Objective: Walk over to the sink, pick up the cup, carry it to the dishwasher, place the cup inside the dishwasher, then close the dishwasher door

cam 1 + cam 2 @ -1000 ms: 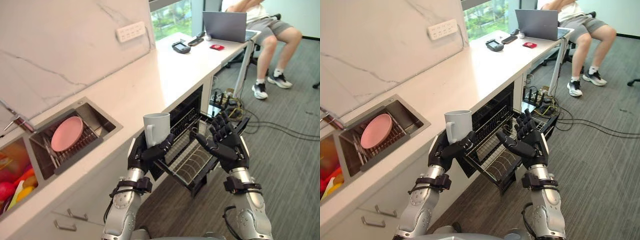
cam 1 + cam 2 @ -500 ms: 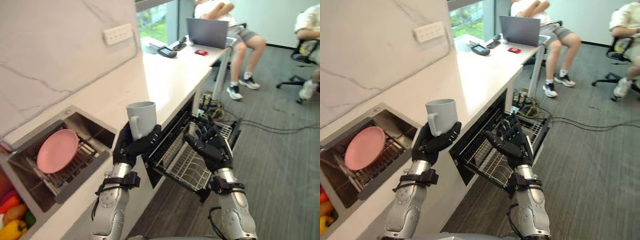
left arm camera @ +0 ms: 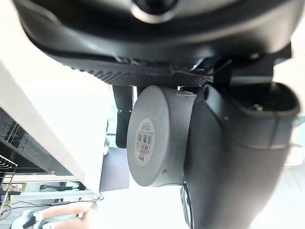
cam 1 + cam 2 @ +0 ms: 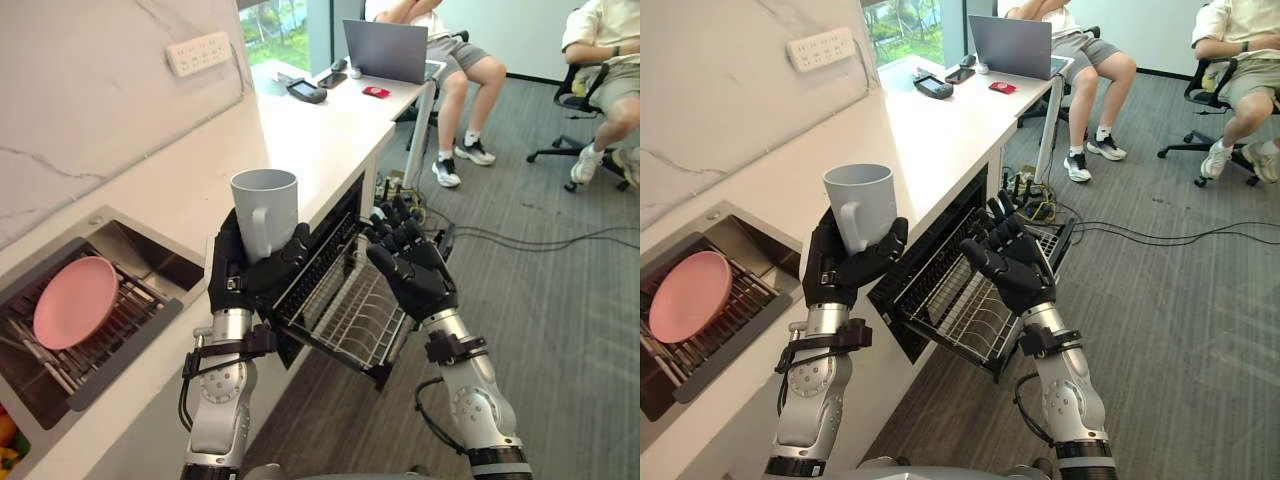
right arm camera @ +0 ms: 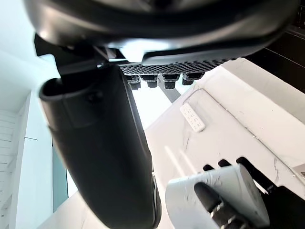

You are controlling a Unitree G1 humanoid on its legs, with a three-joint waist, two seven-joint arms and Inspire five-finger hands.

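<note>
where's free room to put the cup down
The left hand holds the cup. The pulled-out dishwasher rack by the right hand looks bare. The counter is free between the sink and the laptop. Crowded: the sink, holding a pink plate, and the counter's laptop end.

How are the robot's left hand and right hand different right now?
The left hand is curled round the upright grey cup; the right hand holds nothing, its fingers straight and spread. The left hand is by the edge of the white counter; the right hand is over the pulled-out dishwasher rack. Both are dark and raised in front of the robot.
</note>
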